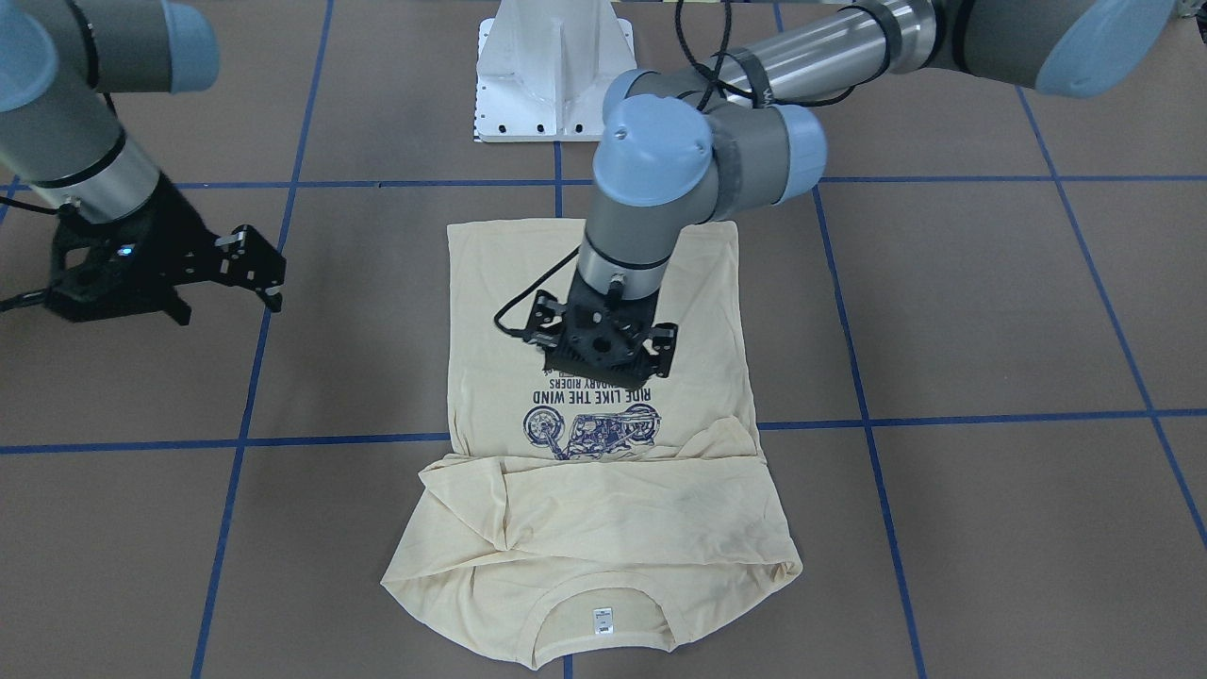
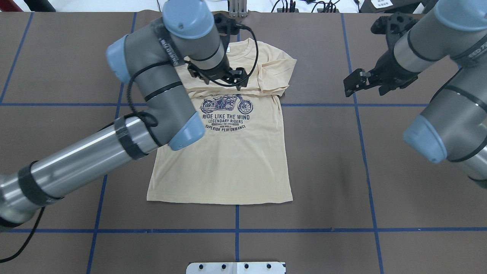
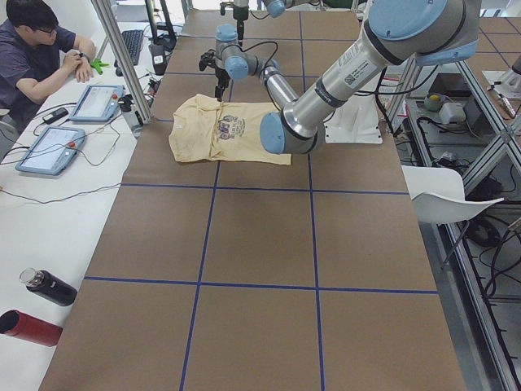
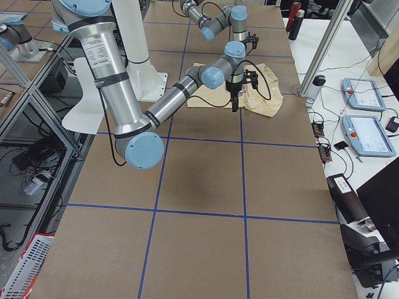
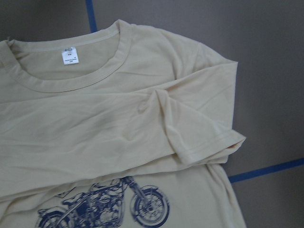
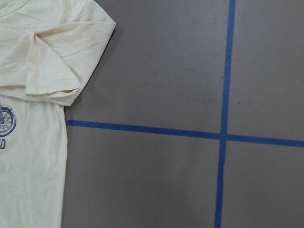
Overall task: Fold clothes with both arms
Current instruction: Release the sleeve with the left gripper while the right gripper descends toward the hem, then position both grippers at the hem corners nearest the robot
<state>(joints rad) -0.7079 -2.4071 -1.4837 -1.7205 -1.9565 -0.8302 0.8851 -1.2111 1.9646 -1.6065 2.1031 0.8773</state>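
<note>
The pale cream-yellow shirt [image 1: 613, 509] [image 2: 228, 163] lies flat on the brown table, print up, hem toward the robot. Both sleeves are folded across the chest above the motorcycle print [image 5: 104, 206]. The white neck tag [image 1: 603, 620] [image 5: 70, 56] shows inside the collar. My left gripper [image 1: 603, 366] [image 2: 220, 78] hangs high over the chest near the print and looks open, holding nothing. My right gripper [image 1: 256, 272] [image 2: 353, 82] hovers over bare table well off the shirt's sleeve side, apparently open and holding nothing. The folded sleeve edge [image 6: 47, 71] fills the corner of the right wrist view.
The white pedestal base [image 1: 556, 75] [image 2: 236, 267] stands at the robot's side of the table. Blue tape lines [image 6: 223, 137] grid the surface. At the operators' side bench a person [image 3: 32, 57] sits by tablets [image 3: 49, 149], with two bottles [image 3: 37, 305] nearer the camera.
</note>
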